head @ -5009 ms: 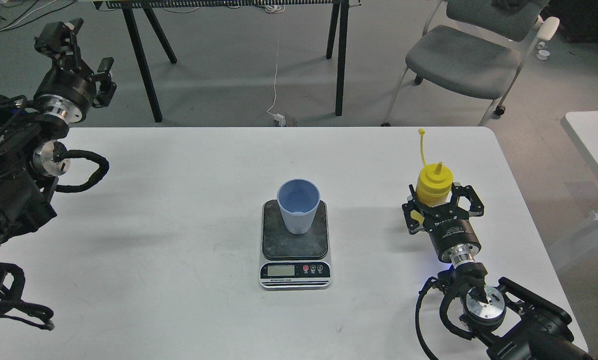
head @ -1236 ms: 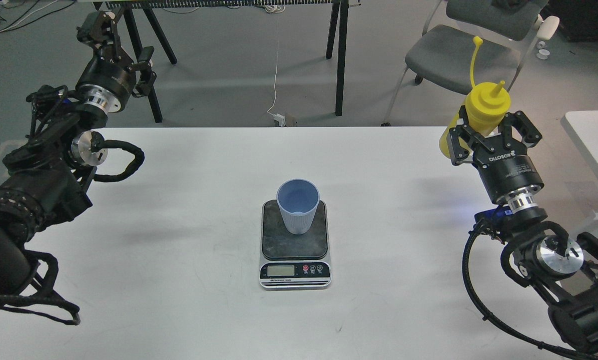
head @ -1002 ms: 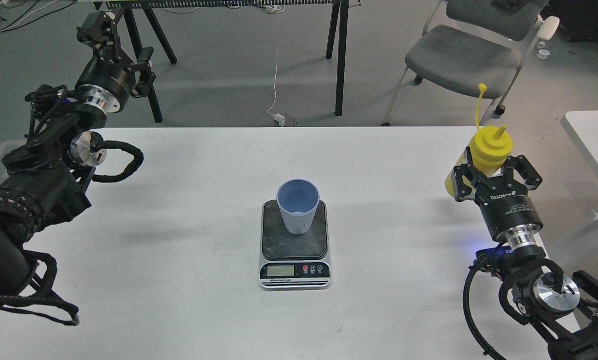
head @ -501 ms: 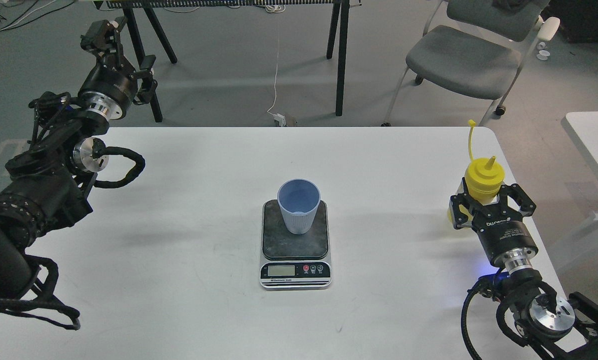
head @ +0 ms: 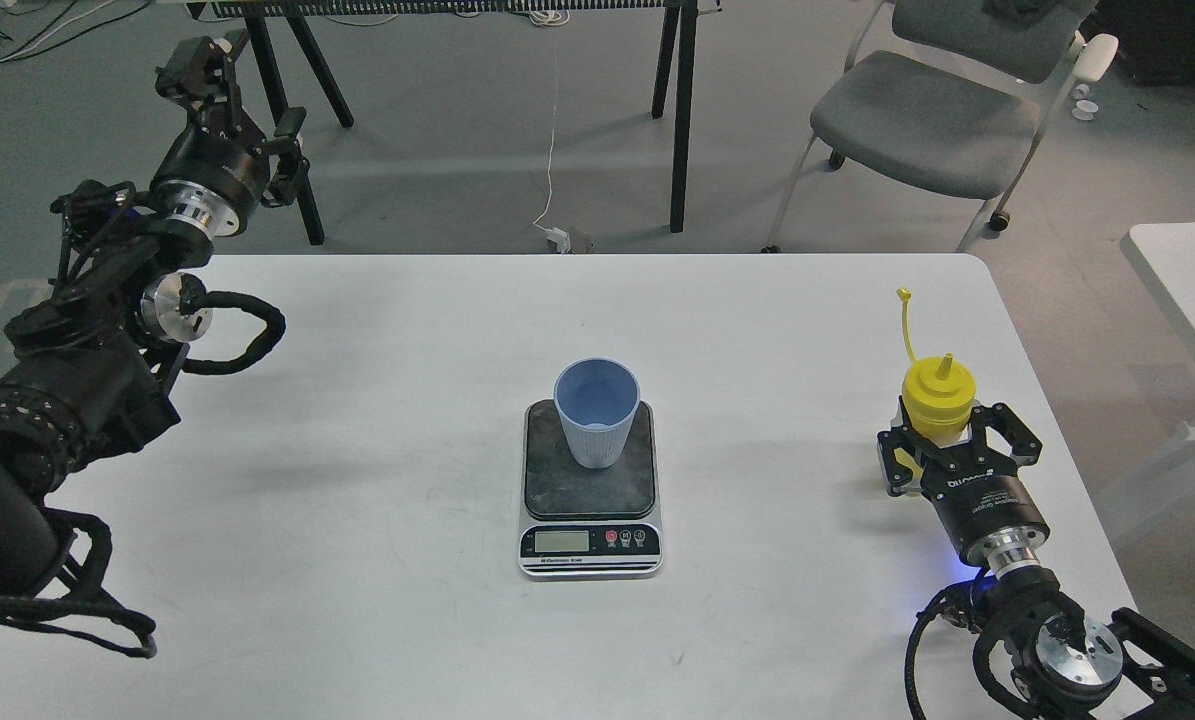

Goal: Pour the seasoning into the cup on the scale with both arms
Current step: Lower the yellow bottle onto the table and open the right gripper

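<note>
The light blue ribbed cup stands upright on the dark platform of the small scale at the table's middle. The yellow seasoning bottle is upright near the table's right edge, its cap strap sticking up. My right gripper is shut on the bottle's lower body, which it hides; I cannot tell whether the bottle's base touches the table. My left gripper is open and empty, raised beyond the table's far left corner, far from the cup.
The white table holds only the scale, cup and bottle. A grey chair stands behind the far right corner. Black table legs stand behind the far edge. Another white table is at the right.
My right gripper has come down with the bottle from high over the far right corner to low near the right edge, closer to me. The left arm barely moved.
</note>
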Tool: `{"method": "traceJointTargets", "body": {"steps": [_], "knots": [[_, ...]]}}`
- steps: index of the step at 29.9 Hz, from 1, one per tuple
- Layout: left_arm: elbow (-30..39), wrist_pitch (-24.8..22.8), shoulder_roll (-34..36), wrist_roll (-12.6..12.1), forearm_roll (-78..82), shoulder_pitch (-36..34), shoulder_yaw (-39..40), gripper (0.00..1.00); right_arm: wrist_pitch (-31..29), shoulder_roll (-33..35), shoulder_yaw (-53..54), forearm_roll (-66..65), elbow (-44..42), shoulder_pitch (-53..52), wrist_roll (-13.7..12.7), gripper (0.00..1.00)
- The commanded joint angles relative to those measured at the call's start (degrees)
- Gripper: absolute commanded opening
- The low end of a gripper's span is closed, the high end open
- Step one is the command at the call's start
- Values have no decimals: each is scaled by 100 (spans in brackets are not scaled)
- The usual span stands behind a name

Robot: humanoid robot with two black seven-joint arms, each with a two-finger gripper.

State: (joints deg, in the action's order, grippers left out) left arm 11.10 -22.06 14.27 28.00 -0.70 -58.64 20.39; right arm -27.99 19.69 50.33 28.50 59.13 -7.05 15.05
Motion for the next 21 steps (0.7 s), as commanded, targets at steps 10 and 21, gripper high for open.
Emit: {"method": "traceJointTargets", "body": {"steps": [10, 21], "knots": [[-2, 8, -12, 0, 0, -7, 0, 90, -1, 26, 3, -266, 28, 46, 24, 78], [-2, 0, -3, 0, 0, -24, 0, 90, -1, 70, 3, -266, 81, 125, 33, 99]]}}
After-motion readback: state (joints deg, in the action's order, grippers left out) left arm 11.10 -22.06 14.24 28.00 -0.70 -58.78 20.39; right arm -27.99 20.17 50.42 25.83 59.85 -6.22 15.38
